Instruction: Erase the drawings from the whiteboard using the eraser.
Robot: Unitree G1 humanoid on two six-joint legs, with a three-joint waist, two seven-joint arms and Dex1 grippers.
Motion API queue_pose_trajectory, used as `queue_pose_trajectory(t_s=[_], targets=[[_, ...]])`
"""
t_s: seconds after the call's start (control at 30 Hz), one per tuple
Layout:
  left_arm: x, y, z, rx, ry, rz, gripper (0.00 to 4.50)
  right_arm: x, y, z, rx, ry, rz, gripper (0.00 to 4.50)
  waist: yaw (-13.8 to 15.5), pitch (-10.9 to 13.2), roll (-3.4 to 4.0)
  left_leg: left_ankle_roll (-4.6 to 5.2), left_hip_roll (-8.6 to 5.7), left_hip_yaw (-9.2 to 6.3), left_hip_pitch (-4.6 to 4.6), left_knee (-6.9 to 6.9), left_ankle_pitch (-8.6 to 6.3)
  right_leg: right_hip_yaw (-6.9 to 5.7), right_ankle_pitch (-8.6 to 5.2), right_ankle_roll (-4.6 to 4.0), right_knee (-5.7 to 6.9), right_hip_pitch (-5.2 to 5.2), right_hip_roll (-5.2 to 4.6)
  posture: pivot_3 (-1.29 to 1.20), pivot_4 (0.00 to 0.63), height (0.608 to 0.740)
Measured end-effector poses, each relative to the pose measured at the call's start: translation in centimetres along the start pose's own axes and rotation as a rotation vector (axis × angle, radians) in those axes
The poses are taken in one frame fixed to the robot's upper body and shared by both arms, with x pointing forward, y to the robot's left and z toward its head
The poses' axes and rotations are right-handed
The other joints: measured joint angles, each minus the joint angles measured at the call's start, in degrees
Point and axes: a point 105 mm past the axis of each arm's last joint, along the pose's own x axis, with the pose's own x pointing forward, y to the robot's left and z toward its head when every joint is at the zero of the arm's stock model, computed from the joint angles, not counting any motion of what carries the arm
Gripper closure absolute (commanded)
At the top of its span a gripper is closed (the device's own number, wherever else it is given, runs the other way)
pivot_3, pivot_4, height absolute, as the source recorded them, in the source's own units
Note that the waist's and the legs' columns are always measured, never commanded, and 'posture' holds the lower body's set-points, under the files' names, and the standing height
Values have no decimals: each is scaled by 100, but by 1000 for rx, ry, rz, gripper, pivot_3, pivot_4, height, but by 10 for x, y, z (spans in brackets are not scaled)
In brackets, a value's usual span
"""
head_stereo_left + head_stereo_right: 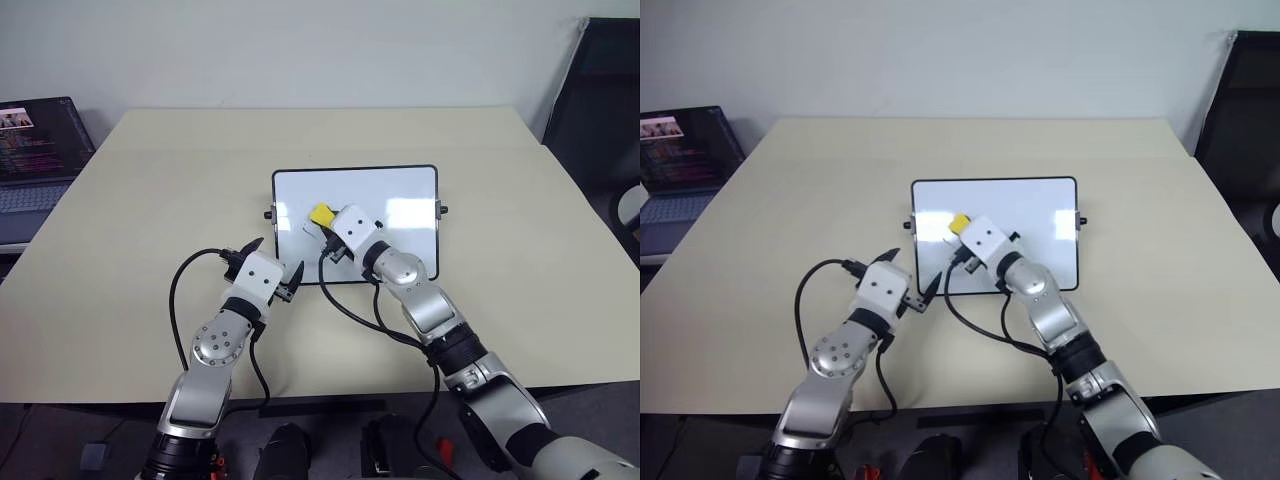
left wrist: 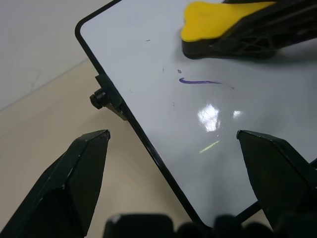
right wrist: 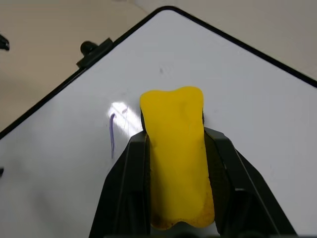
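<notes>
Gloss marks the whiteboard (image 1: 400, 195): a small white rectangle with rounded corners, a thin black frame and one small black knob on each short side, two in all; it lies flat near the middle of my pale, matte desk (image 1: 150, 180), and glare patches sit on its surface. My right gripper (image 3: 173, 148) has its two black jaws pressed against the flanks of the eraser (image 3: 174, 148), pinching it; this is one yellow block, soft-looking, squeezed in a little at the waist, with a black layer underneath, and it sits over the left half of the board. Whether its felt actually presses the surface I cannot quite tell. Of the drawings, one thin purple stroke (image 2: 199, 81) shows just beside the eraser, with a tiny dot next to it and a few faint specks around; no full outline can be made out, though the glare may hide some. My left gripper (image 2: 173, 144) hovers off the board's near left corner, its two ribbed black jaws spread wide with nothing between them, the board's edge and one knob showing in the gap. One dark laptop (image 1: 35, 150) stands open past the desk's far left edge, its screen lit.
</notes>
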Motion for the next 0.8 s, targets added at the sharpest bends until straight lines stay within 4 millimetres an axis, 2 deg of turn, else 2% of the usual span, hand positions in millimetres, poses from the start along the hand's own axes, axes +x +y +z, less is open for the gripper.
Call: queue_pose_trajectory(t_s=[0.1, 0.23, 0.53, 0.8], targets=[[0, 0, 0, 0, -1, -1, 0, 6, 3, 3, 4, -3, -6, 3371, 1, 0, 1, 0, 1, -1, 1, 1, 0, 0, 0, -1, 3, 0, -1, 0, 150, 740], [0, 0, 0, 0, -2, -1, 0, 5, 3, 1, -13, 3, -4, 3371, 3, 1, 1, 0, 1, -2, 2, 1, 0, 0, 0, -1, 3, 0, -1, 0, 150, 740], [0, 4, -1, 5, 3, 25, 0, -33, 11, -29, -103, 59, 77, 3371, 29, 0, 0, 1, -4, -5, 6, 5, 0, -3, 0, 1, 1, 8, -7, 0, 150, 740], [-2, 3, -3, 3, 11, 25, 0, -37, 5, -32, -126, 72, 90, 3371, 43, 0, -1, 1, -6, -4, 9, 6, 1, -6, 0, 2, 2, 12, -5, 0, 150, 740]])
